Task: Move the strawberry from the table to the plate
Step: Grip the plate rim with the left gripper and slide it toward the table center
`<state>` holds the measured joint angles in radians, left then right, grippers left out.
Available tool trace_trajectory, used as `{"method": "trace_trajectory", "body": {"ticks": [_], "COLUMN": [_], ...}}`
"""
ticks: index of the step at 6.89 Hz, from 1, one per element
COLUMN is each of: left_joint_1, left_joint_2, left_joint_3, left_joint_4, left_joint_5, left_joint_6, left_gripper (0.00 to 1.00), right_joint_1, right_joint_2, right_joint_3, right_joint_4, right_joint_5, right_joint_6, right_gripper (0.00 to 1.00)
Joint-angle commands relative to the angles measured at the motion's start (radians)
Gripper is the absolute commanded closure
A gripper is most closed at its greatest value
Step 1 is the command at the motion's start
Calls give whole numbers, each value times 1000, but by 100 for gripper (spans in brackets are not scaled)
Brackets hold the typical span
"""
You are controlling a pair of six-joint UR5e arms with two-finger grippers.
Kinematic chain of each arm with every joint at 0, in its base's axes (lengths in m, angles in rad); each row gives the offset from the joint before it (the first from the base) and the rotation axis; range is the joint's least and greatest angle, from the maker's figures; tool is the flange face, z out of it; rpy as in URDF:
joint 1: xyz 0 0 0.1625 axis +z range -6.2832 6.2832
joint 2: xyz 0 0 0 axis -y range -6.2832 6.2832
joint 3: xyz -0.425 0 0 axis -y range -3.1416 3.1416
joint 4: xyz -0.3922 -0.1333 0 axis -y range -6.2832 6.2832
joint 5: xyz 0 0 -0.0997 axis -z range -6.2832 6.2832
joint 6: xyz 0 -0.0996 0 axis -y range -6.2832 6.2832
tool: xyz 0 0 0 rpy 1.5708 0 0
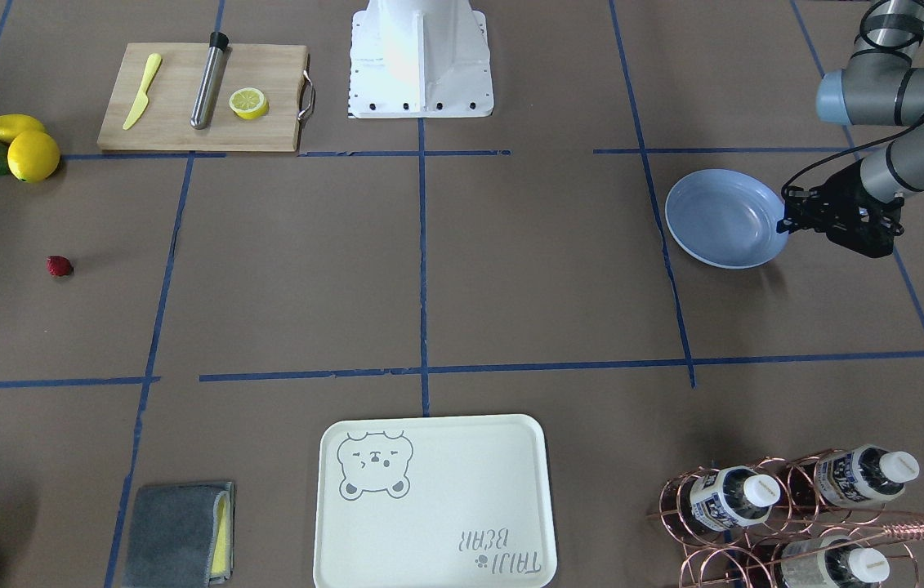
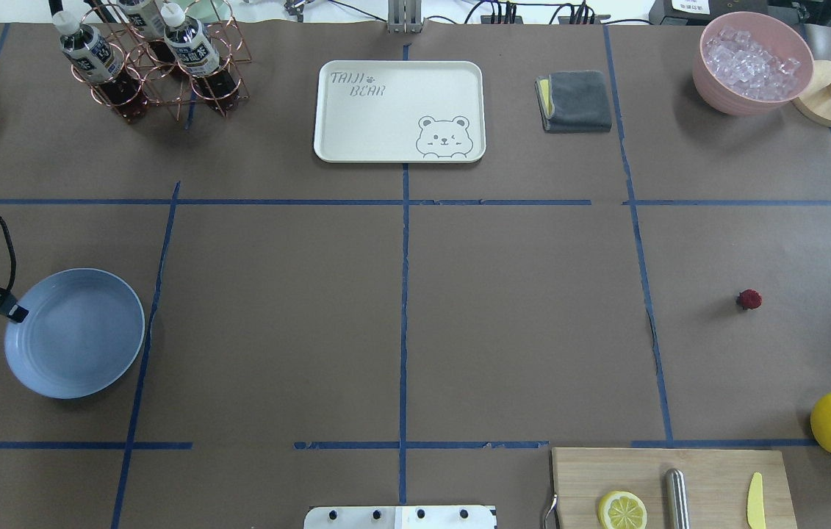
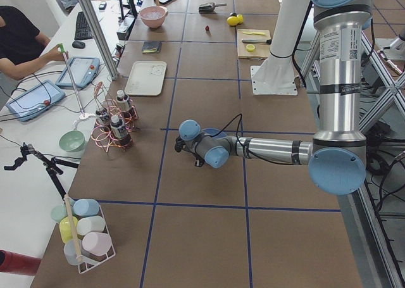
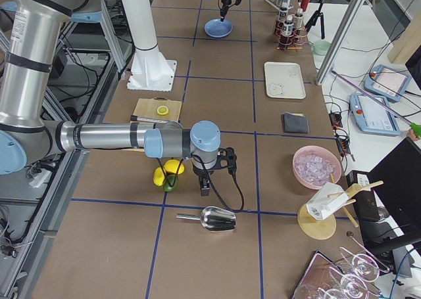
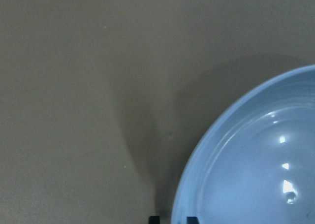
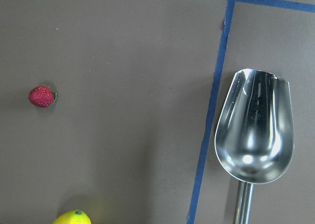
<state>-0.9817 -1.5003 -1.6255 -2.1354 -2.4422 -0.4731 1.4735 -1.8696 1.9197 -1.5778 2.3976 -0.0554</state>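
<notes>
The strawberry (image 1: 60, 265) (image 2: 749, 299), small and dark red, lies alone on the brown-paper table (image 1: 511, 269) on my right side. It also shows at the left of the right wrist view (image 6: 42, 96). The light blue plate (image 1: 723, 216) (image 2: 77, 345) sits flat on my left side. My left gripper (image 1: 788, 219) (image 5: 172, 219) is at the plate's outer edge, its two fingertips close together on either side of the rim. My right gripper (image 4: 206, 192) hangs above the table beside the lemons; whether it is open or shut I cannot tell.
Two lemons and an avocado lie near the strawberry. A metal scoop (image 6: 255, 130) lies past a blue tape line. A cutting board (image 1: 200, 98) holds a half lemon, knife and steel rod. Across the table are a bear tray (image 1: 433, 502), bottle rack (image 1: 796, 506), cloth (image 1: 180, 535) and ice bowl (image 2: 753, 62).
</notes>
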Motion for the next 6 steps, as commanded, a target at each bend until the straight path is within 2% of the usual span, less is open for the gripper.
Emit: {"method": "trace_trajectory", "body": {"ticks": [1, 2, 4, 5, 6], "left_joint_1": [20, 99, 336, 432, 464], "left_joint_2": [-82, -136, -393, -488, -550], "left_joint_3": [-60, -71, -48, -16, 24], "left_joint_4": [-53, -117, -110, -109, -77], "left_joint_5": [-4, -3, 95, 151, 217], "left_joint_6": [-298, -484, -889, -1011, -1069], "left_gripper": [100, 100, 100, 100, 100], "right_joint_1": [-2, -2, -15, -18, -21], "right_joint_2": [3, 7, 14, 14, 12], "right_joint_3": [-2, -4, -4, -5, -5], "right_joint_4": [19, 27, 63, 68, 70], "right_joint_5": [50, 90, 92, 92, 91], "right_joint_6": [2, 18, 40, 39, 37], "right_gripper": [0, 0, 0, 0, 0]}}
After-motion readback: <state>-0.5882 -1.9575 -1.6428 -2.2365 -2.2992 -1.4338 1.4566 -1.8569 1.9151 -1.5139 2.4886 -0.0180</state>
